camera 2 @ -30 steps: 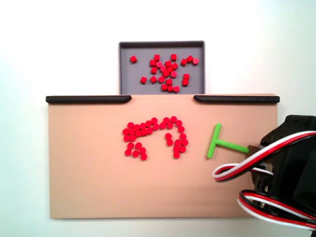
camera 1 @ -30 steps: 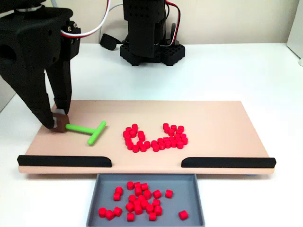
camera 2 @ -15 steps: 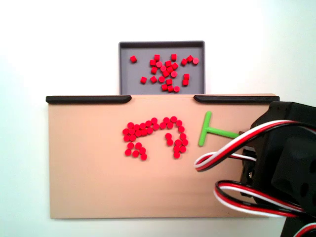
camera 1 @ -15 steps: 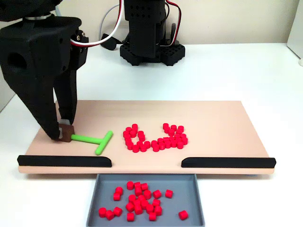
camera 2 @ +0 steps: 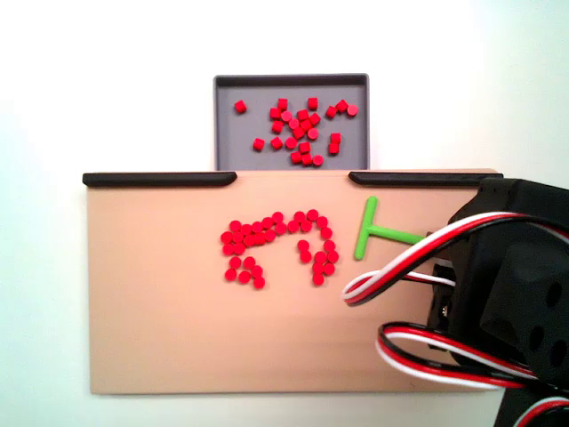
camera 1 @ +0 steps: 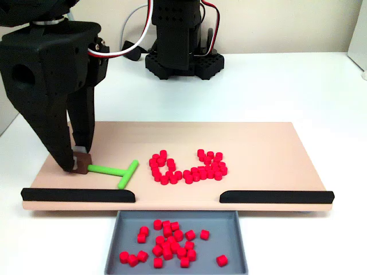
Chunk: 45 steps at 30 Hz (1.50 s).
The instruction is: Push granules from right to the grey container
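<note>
1. While the gripper (camera 1: 79, 162) pinches the brown block at the handle end of the green T-shaped pusher (camera 1: 115, 171), its crossbar faces the granules (camera 1: 188, 167) but stands apart from them, presumably so it can sweep them.
2. Relative to the tan board (camera 1: 269, 149), loose granules lie clustered mid-board; the grey container (camera 1: 235, 252) sits just beyond the gap between the board's two black strips (camera 1: 79, 195), already holding many granules.
3. From above, the arm covers the board's right corner and the pusher's handle end (camera 2: 400, 236); the fingertip contact cannot be made out there.
</note>
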### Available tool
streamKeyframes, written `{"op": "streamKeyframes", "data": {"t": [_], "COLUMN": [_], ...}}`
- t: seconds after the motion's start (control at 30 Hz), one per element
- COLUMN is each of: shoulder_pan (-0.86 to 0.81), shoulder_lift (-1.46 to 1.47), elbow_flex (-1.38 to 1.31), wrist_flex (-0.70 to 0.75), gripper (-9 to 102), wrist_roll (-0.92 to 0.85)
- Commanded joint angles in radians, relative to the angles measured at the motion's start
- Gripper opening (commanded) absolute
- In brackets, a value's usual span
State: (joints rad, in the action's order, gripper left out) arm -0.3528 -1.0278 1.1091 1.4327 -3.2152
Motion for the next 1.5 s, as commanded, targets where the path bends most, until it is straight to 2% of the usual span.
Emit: {"op": "streamKeyframes", "data": {"t": [0.0,1.47], "shoulder_pan": [0.011,0.109], "shoulder_lift": [-0.012,-0.034], "elbow_flex": [-0.029,-0.012], "wrist_flex": [0.000,0.011], "gripper": [0,0], "wrist_roll": [-0.173,0.469]}}
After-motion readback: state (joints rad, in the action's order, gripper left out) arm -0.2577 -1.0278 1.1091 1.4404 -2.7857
